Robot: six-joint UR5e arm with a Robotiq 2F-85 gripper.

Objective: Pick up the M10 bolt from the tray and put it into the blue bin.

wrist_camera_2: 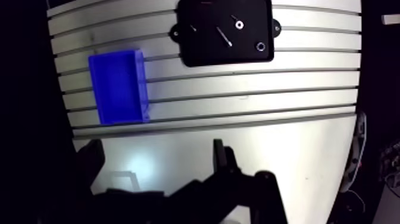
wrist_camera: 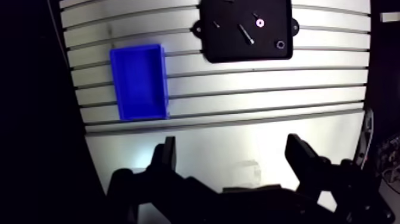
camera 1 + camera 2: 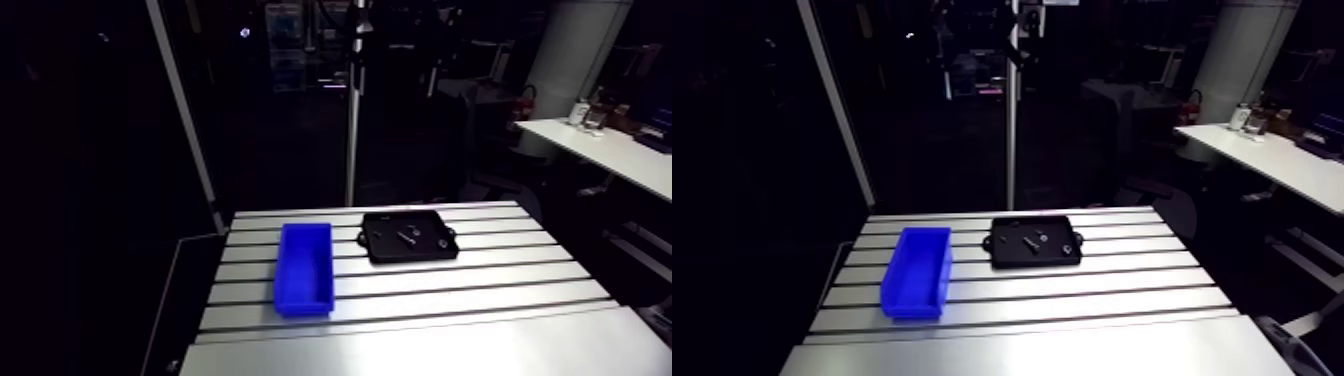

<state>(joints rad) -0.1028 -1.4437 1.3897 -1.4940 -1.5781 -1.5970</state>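
Note:
A black tray (image 2: 225, 49) lies on the slotted table, far ahead of the gripper. In it rests a long bolt (image 2: 246, 34), with a small screw (image 2: 216, 24), a washer (image 2: 260, 22) and a nut (image 2: 280, 43) around it. The blue bin (image 2: 138, 80) stands empty beside the tray, apart from it. My gripper (image 2: 235, 158) hangs high above the table's near smooth part, open, with nothing between its fingers (image 2: 165, 156). In the arm view the tray (image 3: 385, 251) and the bin (image 3: 305, 266) sit side by side; the gripper shows there too.
The table (image 3: 480, 300) has slotted grooves across its far half and a smooth plate at the near edge. A thin upright post (image 3: 352, 120) stands behind the tray at the table's back edge.

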